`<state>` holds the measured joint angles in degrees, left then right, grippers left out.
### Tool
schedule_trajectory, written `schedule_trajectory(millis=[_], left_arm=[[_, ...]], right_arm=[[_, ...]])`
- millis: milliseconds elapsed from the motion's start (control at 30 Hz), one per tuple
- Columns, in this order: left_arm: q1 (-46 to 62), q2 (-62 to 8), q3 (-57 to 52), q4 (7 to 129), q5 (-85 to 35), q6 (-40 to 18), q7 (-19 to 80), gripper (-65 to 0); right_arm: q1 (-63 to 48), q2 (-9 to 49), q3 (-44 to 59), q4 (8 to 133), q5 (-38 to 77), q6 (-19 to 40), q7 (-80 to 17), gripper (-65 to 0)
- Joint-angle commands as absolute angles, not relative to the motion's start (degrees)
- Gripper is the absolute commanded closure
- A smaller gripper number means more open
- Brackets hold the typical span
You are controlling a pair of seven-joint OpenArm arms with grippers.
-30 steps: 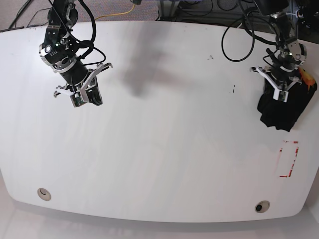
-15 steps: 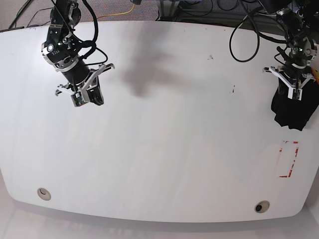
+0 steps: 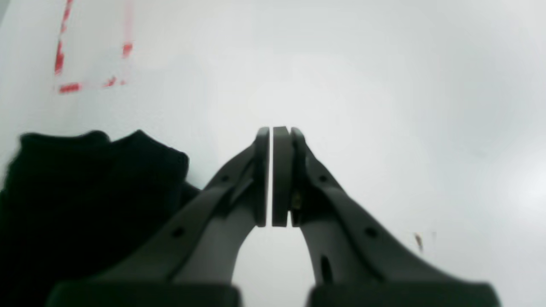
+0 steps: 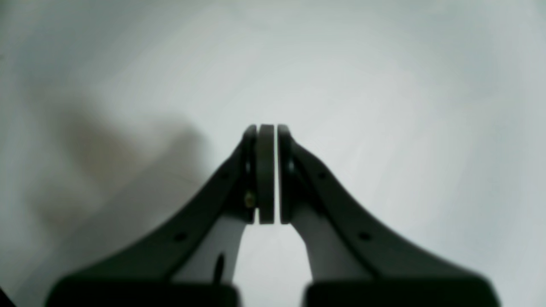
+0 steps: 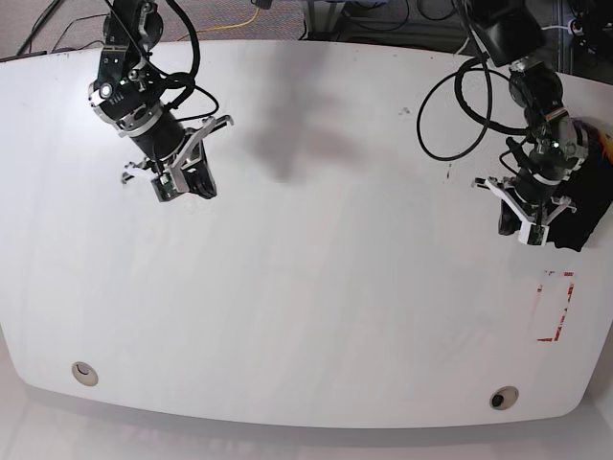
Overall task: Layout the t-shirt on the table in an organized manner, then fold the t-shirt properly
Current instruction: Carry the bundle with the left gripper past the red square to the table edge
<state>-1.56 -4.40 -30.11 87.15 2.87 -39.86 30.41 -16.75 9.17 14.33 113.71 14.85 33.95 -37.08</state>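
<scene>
Although the left gripper (image 5: 530, 233) has moved back toward the table (image 5: 316, 287) centre, its jaws are clenched on nothing; the shirt (image 3: 81, 200) lies bunched just beside it, so no laying out has begun. The right gripper (image 4: 268, 175) is clenched too, empty.

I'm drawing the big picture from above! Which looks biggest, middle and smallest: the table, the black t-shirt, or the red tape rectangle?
1. table, by far the largest.
2. t-shirt, bunched at the edge, partly hidden by the arm.
3. red tape rectangle, clearly smaller looking.
</scene>
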Motion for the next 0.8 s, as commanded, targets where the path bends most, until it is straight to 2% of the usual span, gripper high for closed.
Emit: schedule_trajectory(millis=[0, 300, 767], left_arm=[[-3.12, -4.88, -30.11, 85.32, 1.98, -40.00, 29.49, 0.0], [-5.14, -9.71, -32.31, 75.21, 1.80, -38.73, 25.98, 0.0], [-2.24, -14.64, -39.78, 72.66, 1.63, -40.00, 24.31, 0.0]], right_arm=[[-16.48, 9.80, 14.81, 115.30, 15.34, 33.54, -35.38, -0.8], [-16.48, 9.80, 15.08, 115.30, 15.34, 33.54, -35.38, -0.8], [-16.57, 9.80, 14.99, 115.30, 15.34, 33.54, -35.38, -0.8]])
